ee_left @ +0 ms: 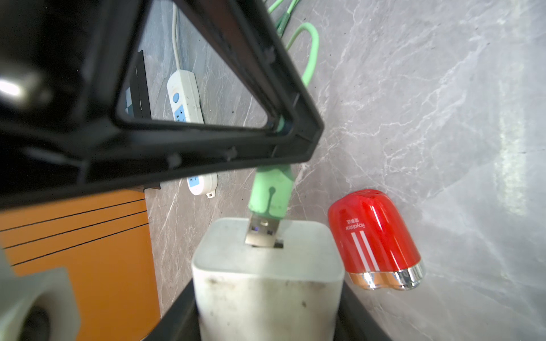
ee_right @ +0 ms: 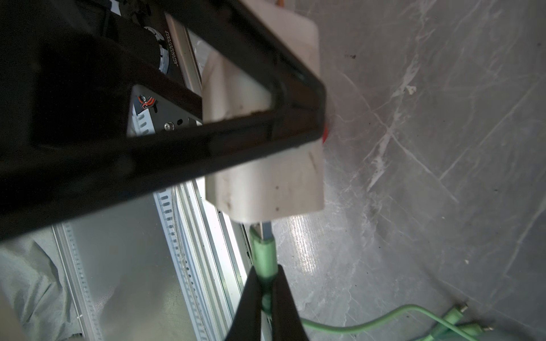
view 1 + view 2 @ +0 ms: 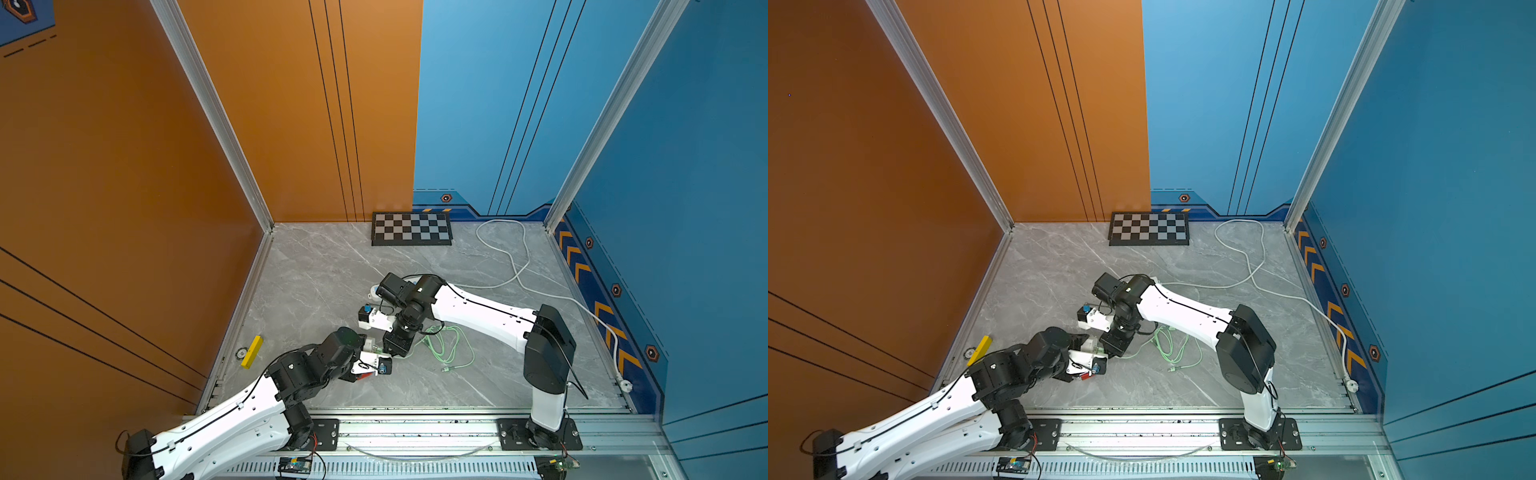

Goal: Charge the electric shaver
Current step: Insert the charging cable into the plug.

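The white charger block [image 1: 266, 274] is held by the left gripper [image 1: 269, 290], with one black jaw pressed on each side of it. It is held with its slot [image 1: 279, 244] turned toward the other arm, so that a plug can be pushed straight in. The green plug [image 1: 271, 195] is pinched tight in the right gripper [image 2: 267, 283], whose jaws are closed on its back end, where the cable comes out. It is likely gripped there so that the front is left free to go into the slot. The metal tip [image 1: 263, 233] is seen at the mouth of the slot, a little to one side, and a lot of shiny metal is showing, so the plug does not look pushed in yet. The rest of the green cable [image 1: 314, 50] is left in loose loops on the grey table [image 3: 316, 266], so nothing is pulled tight.

The electric shaver [image 1: 375, 236] is not held by anything. It is lying on the table just beside the block, with its silver heads at one end, and no cable is seen joined to it. The power strip [image 1: 184, 97] is lying farther off, and the block is not plugged into it. So the job looks only begun: the block must be put in the strip and the shaver joined to the cable
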`<state>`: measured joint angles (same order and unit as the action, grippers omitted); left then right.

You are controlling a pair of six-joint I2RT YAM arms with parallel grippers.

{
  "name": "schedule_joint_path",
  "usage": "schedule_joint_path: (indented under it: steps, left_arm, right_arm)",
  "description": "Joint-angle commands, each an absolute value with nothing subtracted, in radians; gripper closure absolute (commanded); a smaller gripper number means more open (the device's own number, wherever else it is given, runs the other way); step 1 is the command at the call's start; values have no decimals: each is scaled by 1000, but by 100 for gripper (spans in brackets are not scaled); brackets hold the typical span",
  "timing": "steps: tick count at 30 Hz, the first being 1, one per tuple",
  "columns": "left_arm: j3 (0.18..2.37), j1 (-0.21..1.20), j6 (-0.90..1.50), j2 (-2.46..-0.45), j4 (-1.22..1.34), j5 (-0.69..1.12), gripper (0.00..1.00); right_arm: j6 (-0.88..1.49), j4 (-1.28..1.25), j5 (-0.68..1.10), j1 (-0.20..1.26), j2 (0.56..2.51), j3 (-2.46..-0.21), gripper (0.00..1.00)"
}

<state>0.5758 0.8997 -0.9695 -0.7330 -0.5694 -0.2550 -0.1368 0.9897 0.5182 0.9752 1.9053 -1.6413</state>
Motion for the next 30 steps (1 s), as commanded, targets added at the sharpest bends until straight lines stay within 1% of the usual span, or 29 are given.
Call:
schedule_joint_path:
  steps: [1,15,18,30]
  left_arm:
    - [584,922,-989,-727,-523,-238,100]
    - [569,919,-989,-713,-511,-255,100]
    - [565,922,-1029,-713,-511,-253,100]
    - [565,956,-1027,-735,-511,-255,100]
  right_arm:
    - [-106,976,481,973,1937,-1678,100]
    - [-91,974,488,983,1950,-1668,100]
    - [-88,974,486,979,1950,-1670,100]
    - [-55,951,467,956,1976,-1721,100]
